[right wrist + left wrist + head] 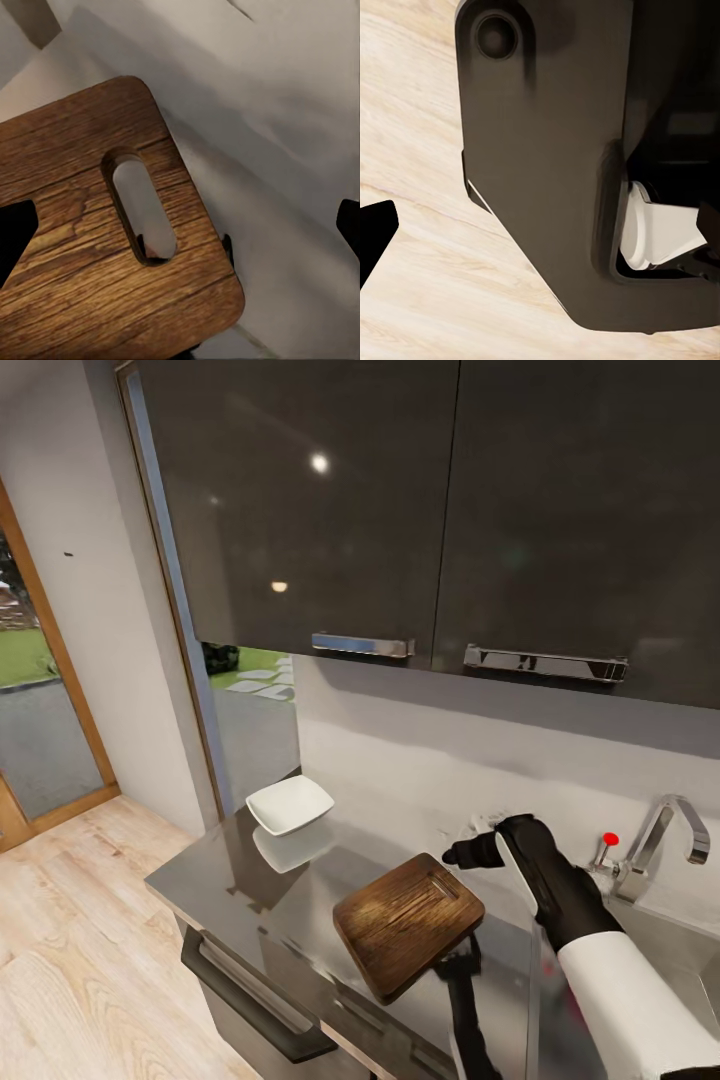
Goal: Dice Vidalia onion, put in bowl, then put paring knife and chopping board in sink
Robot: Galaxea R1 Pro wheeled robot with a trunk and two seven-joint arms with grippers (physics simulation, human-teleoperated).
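Observation:
The dark brown chopping board [405,920] lies on the glossy dark grey countertop [250,880], its slot handle [139,206] toward the wall. My right gripper [462,853] hovers open just past that handle end, with nothing between its fingertips [13,238]. The white bowl [290,803] stands at the countertop's far left corner. At the right edge are the sink [685,950] and its chrome tap [665,830] with the red knob [610,839]. The paring knife and the onion are out of view. My left gripper [540,229] hangs open over the wood floor beside the robot's dark base [547,165].
Dark wall cabinets [420,510] with chrome handles hang low above the counter. A drawer handle [250,990] juts from the counter front. A small pale object [482,822] lies behind the right gripper, unclear what. Wood floor [70,920] and a doorway lie left.

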